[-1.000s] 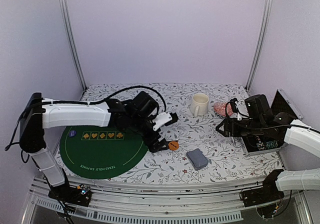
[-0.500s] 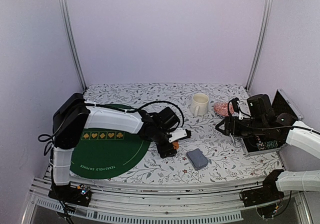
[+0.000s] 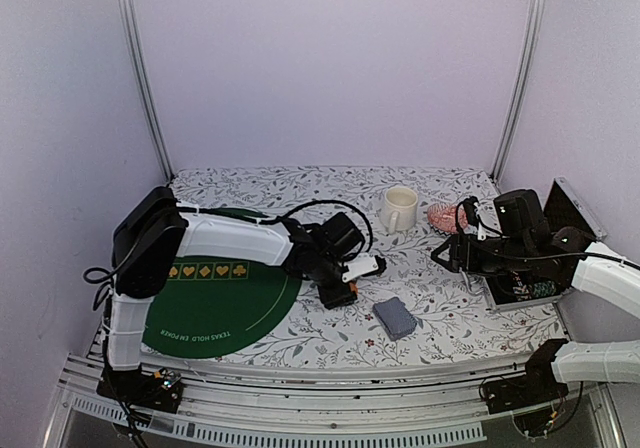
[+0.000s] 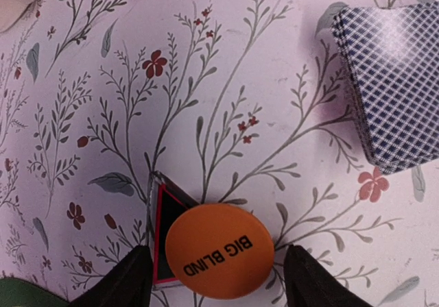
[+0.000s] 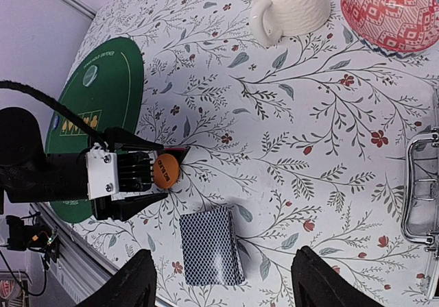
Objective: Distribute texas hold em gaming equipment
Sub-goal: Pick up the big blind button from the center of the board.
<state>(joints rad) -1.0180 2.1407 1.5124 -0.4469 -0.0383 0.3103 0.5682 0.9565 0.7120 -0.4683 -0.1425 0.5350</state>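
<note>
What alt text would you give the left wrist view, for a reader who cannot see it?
An orange disc marked BIG BLIND lies on a floral cloth between the fingers of the open left gripper. It overlaps a black-and-red triangular marker on its left, and a deck of cards lies at upper right.

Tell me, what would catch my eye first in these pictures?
Probably the bright orange disc marked BIG BLIND. It lies on the flowered tablecloth between the open fingers of the left gripper, partly covering a black-and-red triangular marker. Close by lies a deck of blue-checked cards, and a round green poker mat covers the table's left side.
</note>
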